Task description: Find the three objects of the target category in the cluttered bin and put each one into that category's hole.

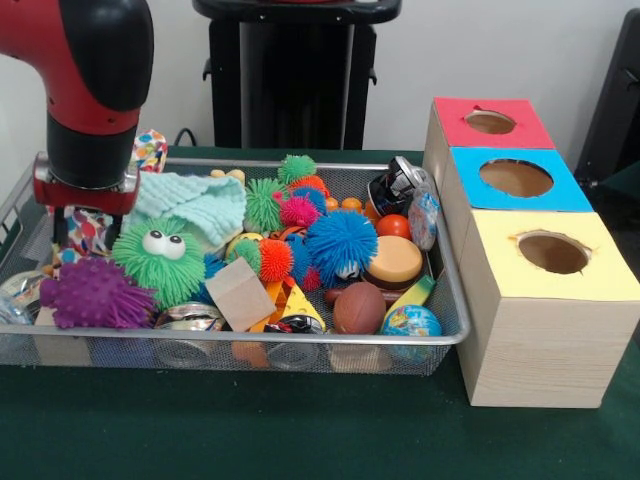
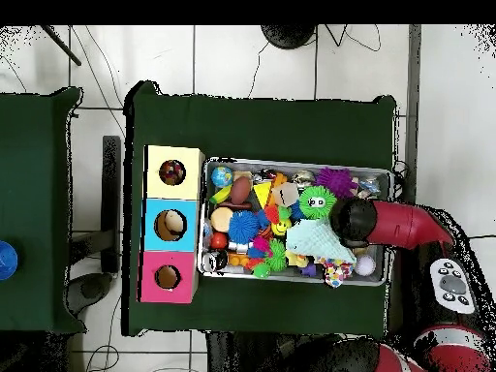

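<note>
The wire mesh bin is full of toys; it also shows in the overhead view. My gripper reaches down into the bin's left end, right over a white dotted cloth piece. It is open and does not hold the cloth. A second dotted cloth piece sticks up behind the arm at the bin's far rim; a dotted piece also shows in the overhead view. The hole in the yellow-topped box lies right of the bin and shows overhead too.
The blue-topped box and the red-topped box stand behind the yellow one. A mint knitted cloth, a green pom-pom with eyes, a purple spiky ball, a blue pom-pom and a wooden block crowd the bin.
</note>
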Controlling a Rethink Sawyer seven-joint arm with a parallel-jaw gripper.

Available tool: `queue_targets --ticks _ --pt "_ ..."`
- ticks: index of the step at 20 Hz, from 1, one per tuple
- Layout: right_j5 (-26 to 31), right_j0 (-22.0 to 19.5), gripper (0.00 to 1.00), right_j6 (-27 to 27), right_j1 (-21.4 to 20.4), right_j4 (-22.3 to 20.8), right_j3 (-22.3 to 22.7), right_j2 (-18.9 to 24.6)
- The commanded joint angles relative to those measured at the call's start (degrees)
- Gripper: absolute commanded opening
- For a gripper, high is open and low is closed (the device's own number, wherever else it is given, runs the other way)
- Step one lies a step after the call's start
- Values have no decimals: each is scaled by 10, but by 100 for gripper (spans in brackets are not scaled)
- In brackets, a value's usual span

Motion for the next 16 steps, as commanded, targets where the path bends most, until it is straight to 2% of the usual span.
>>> queue_targets --ticks 1,7,12,16 --pt "-37 -11 100 36 -29 -1 24 27" --pt "-41 -23 100 30 -23 -2 22 33" --pt "-64 -33 100 38 18 -4 23 41" --pt "-53 -34 100 28 39 -7 21 43"
